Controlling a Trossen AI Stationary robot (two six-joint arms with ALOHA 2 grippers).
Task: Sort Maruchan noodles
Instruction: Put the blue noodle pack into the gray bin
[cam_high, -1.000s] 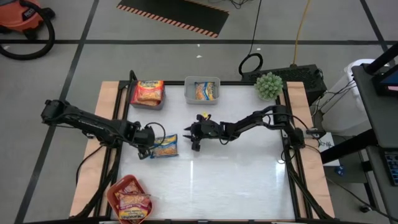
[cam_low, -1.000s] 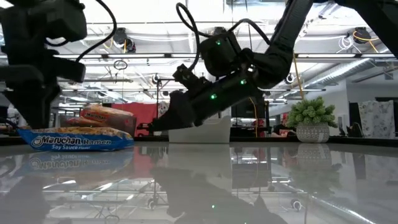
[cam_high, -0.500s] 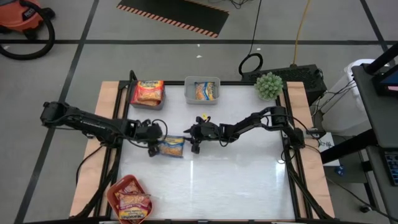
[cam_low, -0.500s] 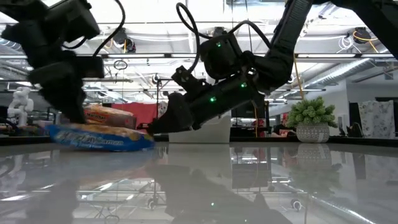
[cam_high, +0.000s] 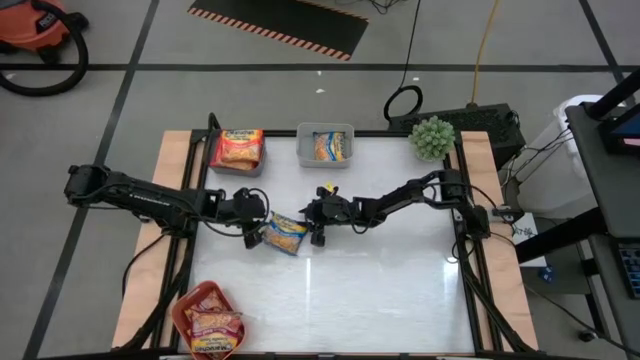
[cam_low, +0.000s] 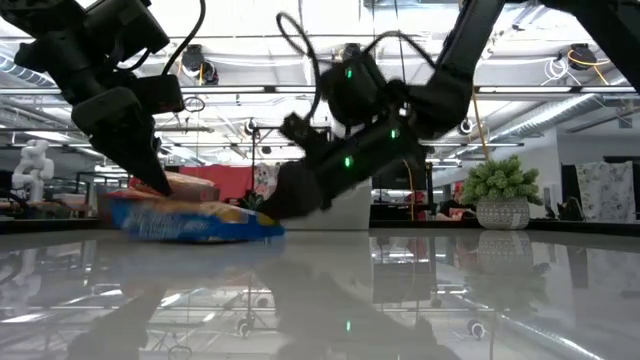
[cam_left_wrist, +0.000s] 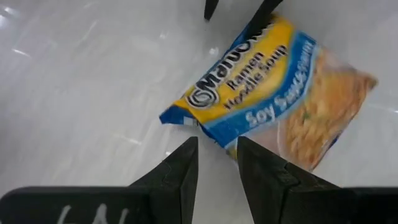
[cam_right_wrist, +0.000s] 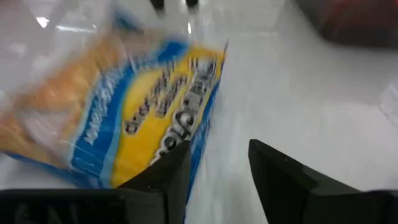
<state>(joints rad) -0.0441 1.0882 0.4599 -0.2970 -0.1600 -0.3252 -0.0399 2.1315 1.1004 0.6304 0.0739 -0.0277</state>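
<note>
Left gripper (cam_high: 258, 228): I see its jaws slightly parted, low at the packet's (cam_high: 285, 234) left edge.
Right gripper (cam_high: 312, 224): jaws parted, at the packet's right edge.

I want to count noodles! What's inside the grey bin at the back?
One blue-and-yellow noodle packet lies flat in the grey bin. Anything under it is covered, so I can't tell if more are there.

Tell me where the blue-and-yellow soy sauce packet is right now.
In the high view the soy sauce packet lies left of table centre, between the left gripper and the right gripper.
</note>
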